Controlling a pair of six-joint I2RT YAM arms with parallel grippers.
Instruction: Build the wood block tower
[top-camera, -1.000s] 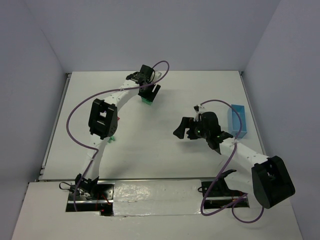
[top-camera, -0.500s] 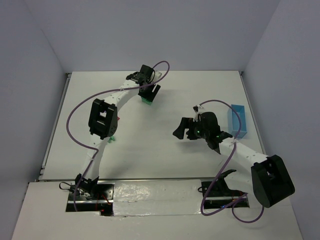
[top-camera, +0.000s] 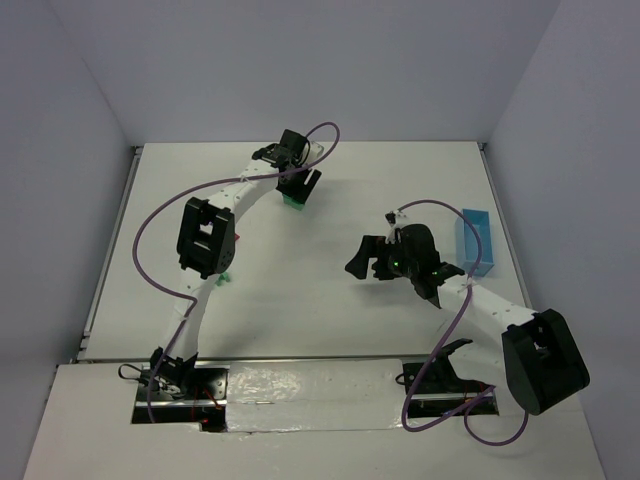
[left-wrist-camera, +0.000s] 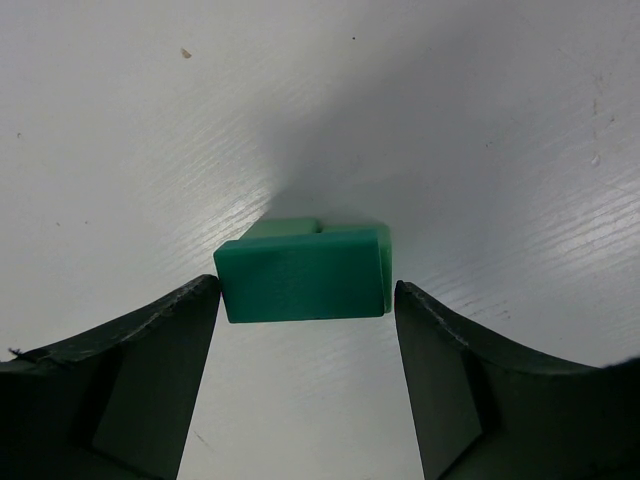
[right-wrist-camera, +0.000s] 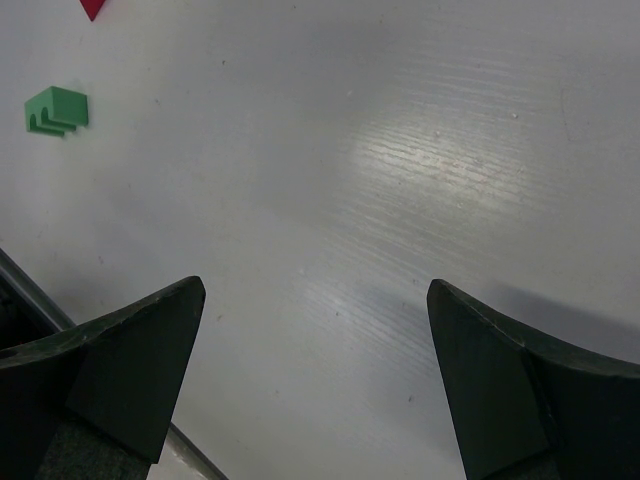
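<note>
White table (top-camera: 330, 310) between pale grey walls; light blue tray (top-camera: 474, 241) lies near the right edge; left arm stretched to the far middle, left gripper (top-camera: 298, 190) down over a green block (left-wrist-camera: 305, 275) that lies on the table; fingers (left-wrist-camera: 150, 370) straddle it, tips just beside its two ends; cannot tell if they press it or stand free; a paler green part peeks out behind the block's top edge. Right gripper (right-wrist-camera: 315, 288) hangs over bare table right of centre, claw spread wide, holding nothing; its wrist view shows a notched green block (right-wrist-camera: 56, 110) at upper left and a red wedge (right-wrist-camera: 92, 8) cut off by the top edge, both well apart from it.
</note>
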